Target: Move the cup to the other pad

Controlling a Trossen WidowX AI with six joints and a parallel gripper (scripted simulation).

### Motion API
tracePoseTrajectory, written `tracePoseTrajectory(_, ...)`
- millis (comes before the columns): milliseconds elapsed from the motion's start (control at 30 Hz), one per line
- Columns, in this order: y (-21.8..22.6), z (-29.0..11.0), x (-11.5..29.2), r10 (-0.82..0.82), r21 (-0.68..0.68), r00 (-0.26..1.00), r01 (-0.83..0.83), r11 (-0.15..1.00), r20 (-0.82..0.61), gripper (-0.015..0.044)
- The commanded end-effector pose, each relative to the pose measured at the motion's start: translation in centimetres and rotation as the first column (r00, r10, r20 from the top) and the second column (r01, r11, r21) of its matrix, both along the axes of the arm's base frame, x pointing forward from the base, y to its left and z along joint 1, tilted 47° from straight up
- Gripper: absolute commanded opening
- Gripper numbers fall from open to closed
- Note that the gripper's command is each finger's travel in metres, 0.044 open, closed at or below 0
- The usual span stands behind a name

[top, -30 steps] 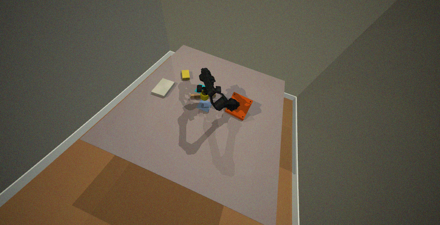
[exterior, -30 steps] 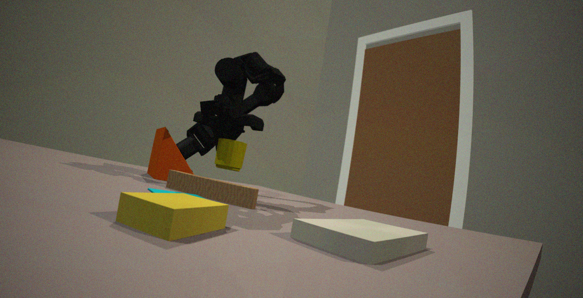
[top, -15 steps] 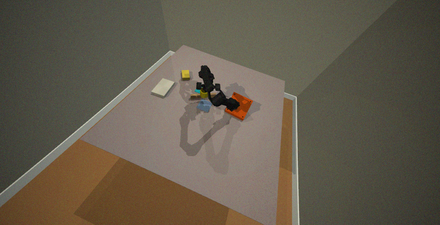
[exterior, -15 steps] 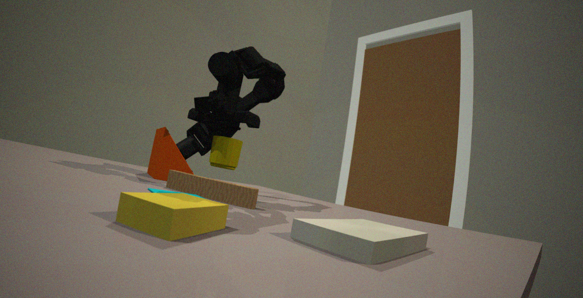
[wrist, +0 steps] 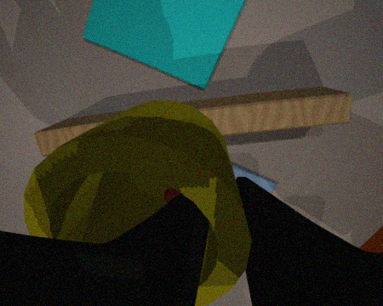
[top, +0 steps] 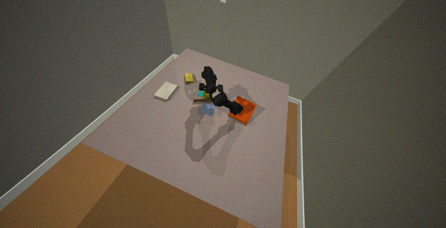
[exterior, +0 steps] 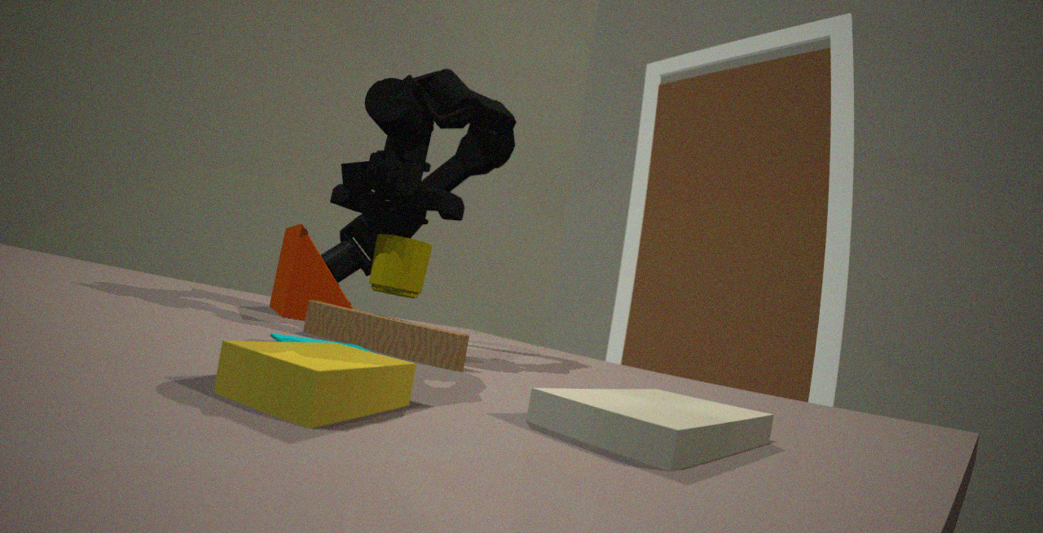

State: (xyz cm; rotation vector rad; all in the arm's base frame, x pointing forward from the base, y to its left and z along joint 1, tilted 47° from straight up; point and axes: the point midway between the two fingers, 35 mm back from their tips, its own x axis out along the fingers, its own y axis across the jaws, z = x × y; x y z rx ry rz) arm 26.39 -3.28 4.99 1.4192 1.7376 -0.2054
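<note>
My gripper [wrist: 222,186] [exterior: 373,241] is shut on the wall of a yellow cup [wrist: 129,176] [exterior: 399,265] [top: 206,95] and holds it upright in the air above a wooden bar [wrist: 282,110] [exterior: 386,334] [top: 197,100]. A red marble [wrist: 171,194] shows inside the cup, mostly hidden by a finger. A cyan pad [wrist: 174,12] [exterior: 305,339] [top: 200,93] lies flat just beyond the bar. A light blue pad [top: 208,108] lies on the near side of the bar; only a corner [wrist: 260,180] shows in the wrist view.
A yellow block [exterior: 313,379] [top: 188,77] and a flat white block [exterior: 649,424] [top: 166,90] lie to the side of the pads. The arm stands on an orange base plate [top: 247,109] [exterior: 298,278]. A white skirting board edges the room's floor.
</note>
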Motion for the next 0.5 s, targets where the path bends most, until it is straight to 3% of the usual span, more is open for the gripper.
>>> tracePoseTrajectory(0, -0.5, -0.5, 0.5, 0.004, -0.004, 1.000, -0.004, 1.000, 0.000, 0.0000)
tracePoseTrajectory(467, -2.0, -1.8, 2.1, 0.004, -0.005, 1.000, -0.004, 1.000, 0.001, 0.0000)
